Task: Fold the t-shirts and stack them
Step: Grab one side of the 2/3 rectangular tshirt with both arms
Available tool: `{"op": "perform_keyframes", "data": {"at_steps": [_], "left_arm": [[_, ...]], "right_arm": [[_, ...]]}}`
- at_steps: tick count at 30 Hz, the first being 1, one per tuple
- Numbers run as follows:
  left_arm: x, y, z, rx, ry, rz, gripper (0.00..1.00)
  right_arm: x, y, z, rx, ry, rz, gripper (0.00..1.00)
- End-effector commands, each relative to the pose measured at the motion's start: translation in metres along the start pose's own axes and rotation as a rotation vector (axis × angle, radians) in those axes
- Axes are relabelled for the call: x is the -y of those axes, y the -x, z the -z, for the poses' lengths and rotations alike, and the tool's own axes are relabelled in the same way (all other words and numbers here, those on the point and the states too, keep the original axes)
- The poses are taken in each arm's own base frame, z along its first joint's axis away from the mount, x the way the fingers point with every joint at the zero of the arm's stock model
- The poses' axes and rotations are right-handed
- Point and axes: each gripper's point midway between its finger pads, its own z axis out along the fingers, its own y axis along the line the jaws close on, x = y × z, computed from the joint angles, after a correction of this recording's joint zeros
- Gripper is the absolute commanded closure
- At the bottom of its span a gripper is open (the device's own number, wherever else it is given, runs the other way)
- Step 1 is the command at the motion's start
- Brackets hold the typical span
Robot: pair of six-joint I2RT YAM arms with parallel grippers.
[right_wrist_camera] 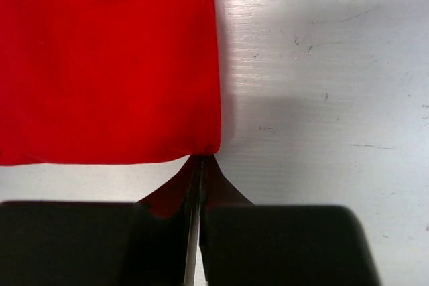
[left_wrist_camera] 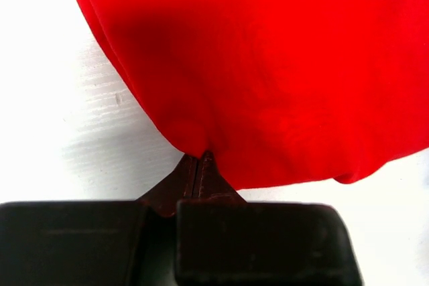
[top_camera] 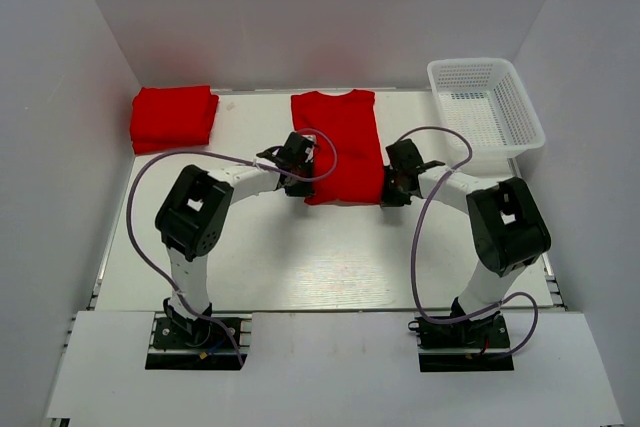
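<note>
Setting: a white-walled enclosure around a white tabletop [top_camera: 300, 267], with two arms bolted at its near edge.

Item 1, t-shirt [top_camera: 340, 142]: bright red and lying flat at the middle of the tabletop, narrowed to a long strip. Its long axis runs from near to far, with the collar at the far end pointing away from the arms and the hem at the near end towards them. The whole garment therefore lies beyond both tools, stretching straight away from them.

Item 2, folded stack [top_camera: 173, 117]: red shirts piled at the far left, well apart from item 1.

Item 3, basket [top_camera: 470, 61]: white mesh, at the far right corner, with nothing visible inside.

Item 4, left tool [left_wrist_camera: 199, 159]: set at the near left corner of the hem, with its jaws pressed together on a pinch of red cloth.

Item 5, right tool [right_wrist_camera: 203, 159]: set at the near right corner of the hem. Its jaws are drawn in to a sliver and seem to nip the very corner.

Remark: neither arm is the nearer, since each has its own corner. The likely next move is to carry the hem away towards the collar, folding across the long axis. Both corners would need to travel evenly, and the right one looks thinly held.
</note>
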Motion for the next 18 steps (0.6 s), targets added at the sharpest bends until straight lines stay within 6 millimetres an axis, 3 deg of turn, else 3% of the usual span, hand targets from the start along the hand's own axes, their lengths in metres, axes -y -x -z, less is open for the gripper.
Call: {"op": "perform_keyframes", "data": {"at_steps": [1, 6, 10, 18], "left_arm": [[-0.021, -0.060, 0.001, -0.177, 0.077, -0.004, 1.00], [-0.025, -0.069, 0.008, -0.187, 0.082, -0.004, 1.00], [-0.027, -0.073, 0.021, -0.174, 0.076, -0.004, 1.00], [-0.030, -0.086, 0.062, -0.172, 0.070, -0.012, 1.00]], "right_arm": [[0.007, -0.015, -0.007, -0.033, -0.010, -0.021, 1.00], [0.011, -0.018, -0.001, -0.015, -0.008, 0.004, 1.00], [0.026, -0.038, 0.011, -0.047, -0.040, 0.059, 1.00], [0.033, -0.063, 0.061, -0.034, 0.000, 0.110, 1.00]]}}
